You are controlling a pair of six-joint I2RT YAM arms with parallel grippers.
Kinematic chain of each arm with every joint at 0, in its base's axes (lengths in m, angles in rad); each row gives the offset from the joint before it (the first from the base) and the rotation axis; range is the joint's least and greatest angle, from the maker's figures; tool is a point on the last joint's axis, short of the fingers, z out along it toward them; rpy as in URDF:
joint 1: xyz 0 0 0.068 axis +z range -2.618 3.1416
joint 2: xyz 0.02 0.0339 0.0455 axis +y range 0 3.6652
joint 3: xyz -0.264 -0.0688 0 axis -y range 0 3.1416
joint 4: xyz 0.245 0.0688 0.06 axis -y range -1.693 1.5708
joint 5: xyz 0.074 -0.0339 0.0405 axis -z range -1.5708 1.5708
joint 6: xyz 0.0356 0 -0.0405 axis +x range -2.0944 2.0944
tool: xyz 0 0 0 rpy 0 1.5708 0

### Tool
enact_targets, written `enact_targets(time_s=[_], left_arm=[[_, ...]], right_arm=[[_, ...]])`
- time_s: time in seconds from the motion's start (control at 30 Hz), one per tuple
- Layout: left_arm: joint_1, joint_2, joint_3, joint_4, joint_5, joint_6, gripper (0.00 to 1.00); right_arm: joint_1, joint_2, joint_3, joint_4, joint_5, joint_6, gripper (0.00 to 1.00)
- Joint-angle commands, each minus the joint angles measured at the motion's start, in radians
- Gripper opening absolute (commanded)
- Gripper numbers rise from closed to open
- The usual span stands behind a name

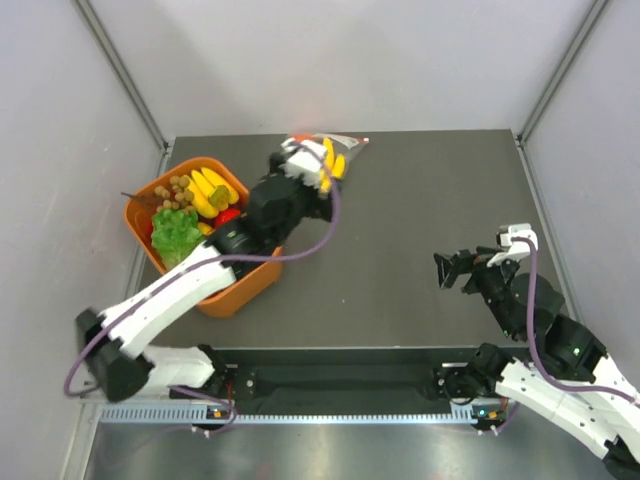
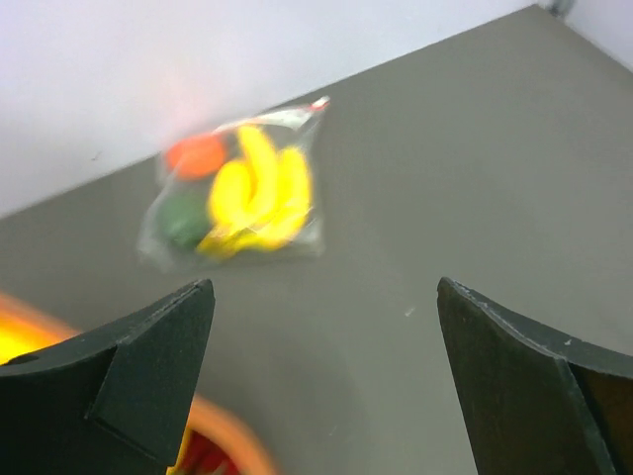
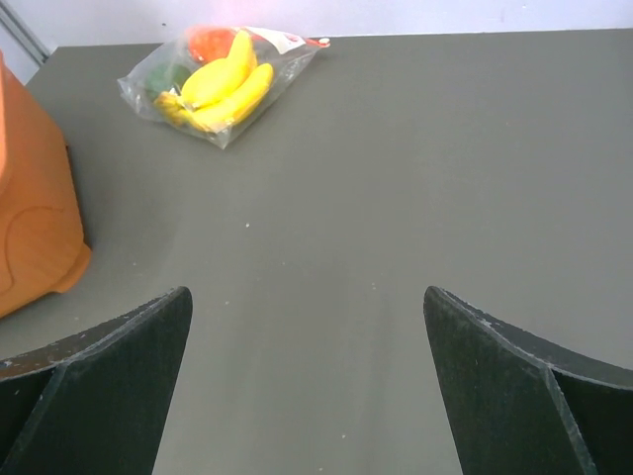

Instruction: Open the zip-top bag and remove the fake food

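Crinkly clear plastic zip-top bag (image 2: pixel 237 188) lies far back, seemingly unopened, bright plastic fake food (image 2: pixel 259 193) all inside. My left gripper (image 2: pixel 323 297) hovers near, spread; my right gripper (image 3: pixel 308 297), also spread, sits well apart.

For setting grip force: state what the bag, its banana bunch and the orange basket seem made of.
Zip-top bag: thin clear plastic film, glossy, creased, contents showing through. Banana bunch: probably moulded plastic, smooth even yellow. Orange basket: likely rigid plastic, satin, with moulded rounded corners.
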Motion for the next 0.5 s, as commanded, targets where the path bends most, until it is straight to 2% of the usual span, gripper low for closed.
enact_targets(time_s=[0.0,0.03,0.23,0.3,0.33,0.47], left_arm=[[-0.087,0.208,0.182,0.023,-0.154,0.051,0.99],[-0.087,0.318,0.269,0.019,-0.16,0.028,0.99],[-0.079,0.709,0.565,0.007,-0.298,0.011,0.99],[-0.067,0.794,0.634,0.001,-0.319,0.009,0.99],[-0.061,0.875,0.711,-0.013,-0.332,-0.043,0.99],[-0.036,1.007,0.808,-0.001,-0.408,-0.088,0.99]], right_arm=[[0.004,-0.019,-0.016,0.03,-0.001,0.013,1.0],[0.004,-0.03,-0.022,0.033,-0.014,0.01,1.0],[0.003,-0.085,-0.028,0.03,-0.045,0.015,1.0],[0.004,-0.113,-0.033,0.028,-0.054,0.015,1.0],[0.004,-0.122,-0.037,0.03,-0.062,0.016,1.0],[0.004,-0.159,-0.043,0.028,-0.077,0.016,1.0]])
